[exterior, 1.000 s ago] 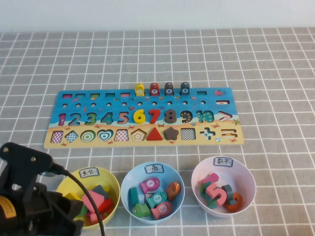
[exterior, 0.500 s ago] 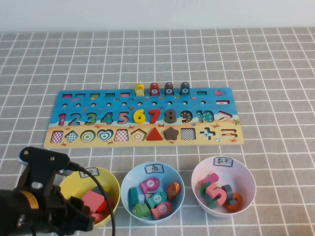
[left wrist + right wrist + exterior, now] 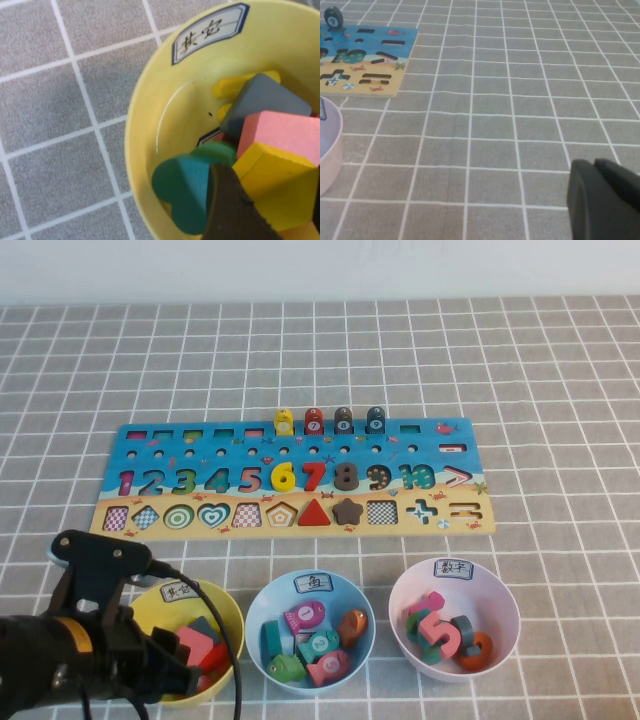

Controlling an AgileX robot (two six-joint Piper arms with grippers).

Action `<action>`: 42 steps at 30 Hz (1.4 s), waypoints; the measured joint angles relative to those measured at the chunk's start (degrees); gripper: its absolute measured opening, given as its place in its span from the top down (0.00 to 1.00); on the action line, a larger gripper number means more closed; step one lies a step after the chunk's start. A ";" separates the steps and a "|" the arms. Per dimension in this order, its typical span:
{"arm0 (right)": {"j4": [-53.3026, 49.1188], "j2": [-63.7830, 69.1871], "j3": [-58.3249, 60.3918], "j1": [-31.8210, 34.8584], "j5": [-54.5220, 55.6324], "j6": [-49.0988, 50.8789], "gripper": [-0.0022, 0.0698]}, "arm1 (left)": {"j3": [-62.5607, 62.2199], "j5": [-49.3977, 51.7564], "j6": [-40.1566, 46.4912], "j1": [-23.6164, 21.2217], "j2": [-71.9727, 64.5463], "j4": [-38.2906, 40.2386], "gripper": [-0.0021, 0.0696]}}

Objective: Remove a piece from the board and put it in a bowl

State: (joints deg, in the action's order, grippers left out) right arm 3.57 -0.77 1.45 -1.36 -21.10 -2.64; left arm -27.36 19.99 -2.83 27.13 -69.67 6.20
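My left gripper (image 3: 172,662) is hanging over the yellow bowl (image 3: 135,125), pinching the yellow pentagon (image 3: 277,180), I think; only letting go is left. My right gripper (image 3: 600,195) is sitting off to the side, shut and empty.

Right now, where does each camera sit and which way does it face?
High view: raised on the robot's side, angled down at the board and bowls; left gripper over the yellow bowl.
Left wrist view: on the left arm, looking down into the yellow bowl.
Right wrist view: low, looking across the cloth to the board's end and pink bowl; right gripper above the cloth.
Shared: high and left wrist views both show the yellow bowl's label.
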 joint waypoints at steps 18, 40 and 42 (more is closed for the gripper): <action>0.00 0.00 0.00 0.00 0.00 0.00 0.99 | -3.91 2.71 0.00 -1.19 -3.75 0.00 0.57; 0.00 0.00 0.00 0.00 0.00 0.00 0.99 | -4.51 -0.80 0.00 -1.19 -3.79 4.75 0.47; 0.00 0.00 0.00 0.00 0.00 0.00 0.99 | -4.61 -0.88 0.00 -1.19 -3.79 4.75 0.47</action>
State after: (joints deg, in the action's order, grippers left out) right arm 3.57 -0.77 1.45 -1.36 -21.10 -2.64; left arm -31.97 19.11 -2.83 25.94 -73.46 10.96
